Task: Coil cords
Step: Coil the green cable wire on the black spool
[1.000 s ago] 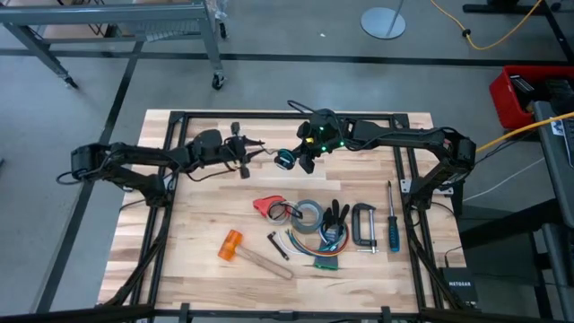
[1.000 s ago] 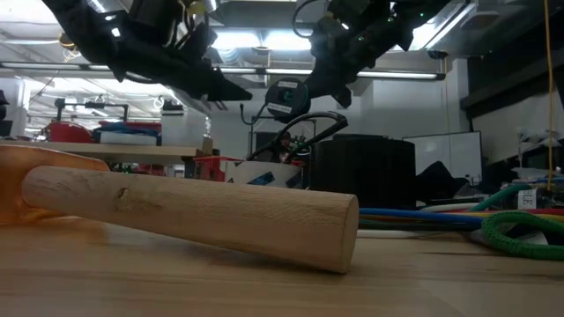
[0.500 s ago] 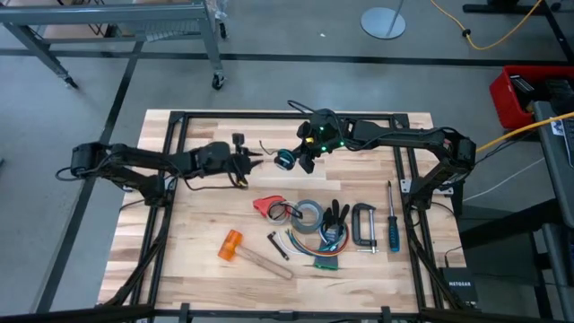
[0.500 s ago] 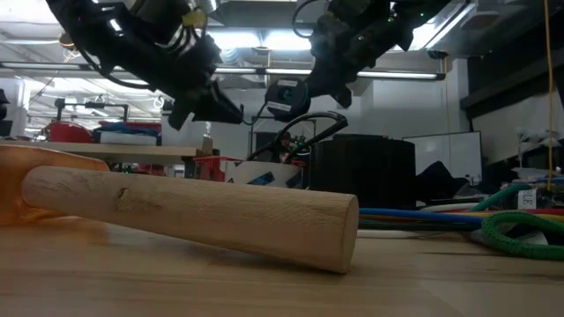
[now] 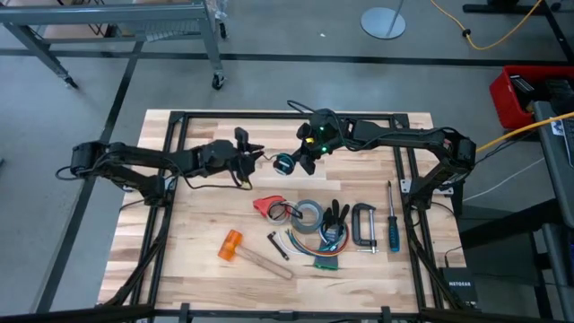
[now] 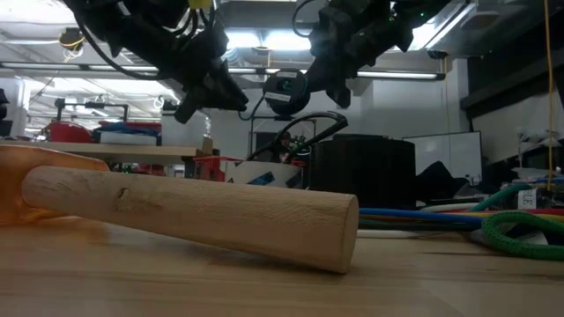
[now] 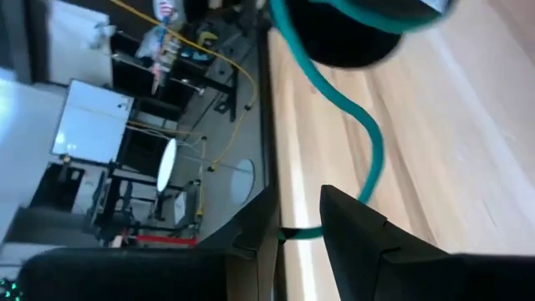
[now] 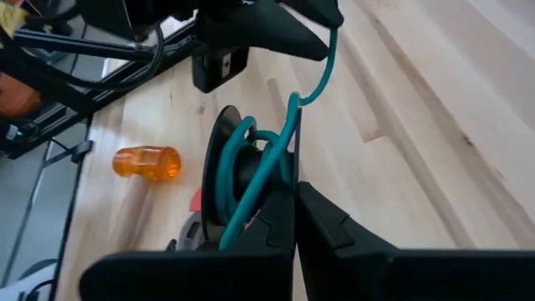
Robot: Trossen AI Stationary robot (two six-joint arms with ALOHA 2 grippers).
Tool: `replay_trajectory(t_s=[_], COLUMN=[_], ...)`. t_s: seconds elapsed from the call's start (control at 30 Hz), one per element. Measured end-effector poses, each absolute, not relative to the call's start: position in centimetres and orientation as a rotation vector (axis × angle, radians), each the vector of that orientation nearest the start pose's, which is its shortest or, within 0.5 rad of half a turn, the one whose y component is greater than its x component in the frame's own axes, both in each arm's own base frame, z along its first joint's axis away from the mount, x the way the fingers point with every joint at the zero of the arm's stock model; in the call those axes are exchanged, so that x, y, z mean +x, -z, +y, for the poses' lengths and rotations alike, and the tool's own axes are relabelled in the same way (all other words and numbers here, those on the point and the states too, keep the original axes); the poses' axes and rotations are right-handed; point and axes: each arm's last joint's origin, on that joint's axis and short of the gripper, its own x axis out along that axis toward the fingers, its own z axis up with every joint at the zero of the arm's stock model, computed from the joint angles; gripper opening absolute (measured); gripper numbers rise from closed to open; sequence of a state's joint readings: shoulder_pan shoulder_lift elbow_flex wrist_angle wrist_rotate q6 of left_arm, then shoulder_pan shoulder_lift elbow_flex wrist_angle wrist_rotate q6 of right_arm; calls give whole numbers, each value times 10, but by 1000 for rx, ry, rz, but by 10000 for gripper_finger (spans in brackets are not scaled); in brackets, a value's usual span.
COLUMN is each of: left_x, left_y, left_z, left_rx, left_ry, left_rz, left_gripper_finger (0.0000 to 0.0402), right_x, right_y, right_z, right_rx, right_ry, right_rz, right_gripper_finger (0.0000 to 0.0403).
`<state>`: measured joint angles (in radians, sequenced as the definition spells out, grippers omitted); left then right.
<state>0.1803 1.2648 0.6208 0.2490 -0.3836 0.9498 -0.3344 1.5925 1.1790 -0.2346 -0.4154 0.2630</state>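
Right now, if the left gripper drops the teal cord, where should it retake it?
On the free stretch of cord between the left gripper and the black spool pinched by the right gripper, probably from the left arm's side, fingers across it. That stretch hangs clear of the table; the rest is wound on.

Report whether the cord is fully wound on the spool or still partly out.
Partly out: the teal cord wraps the spool but a length runs to the left gripper.
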Motion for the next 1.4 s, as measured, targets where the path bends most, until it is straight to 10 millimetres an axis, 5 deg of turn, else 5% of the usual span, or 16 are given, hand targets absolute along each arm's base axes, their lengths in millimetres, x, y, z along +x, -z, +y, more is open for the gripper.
replay_trajectory(t_s=[0.4, 1.4], left_x=[251, 252], left_y=[-213, -213], left_z=[46, 39], left_rx=[1264, 1369], left_ry=[-235, -177], left_rz=[823, 828], left_gripper_finger=[84, 84], right_x=[334, 334], right_y=[-267, -268], right_z=[-102, -100], right_rx=[534, 570], right_ry=[-35, -104], right_rz=[616, 620], right_gripper_finger=[2, 3])
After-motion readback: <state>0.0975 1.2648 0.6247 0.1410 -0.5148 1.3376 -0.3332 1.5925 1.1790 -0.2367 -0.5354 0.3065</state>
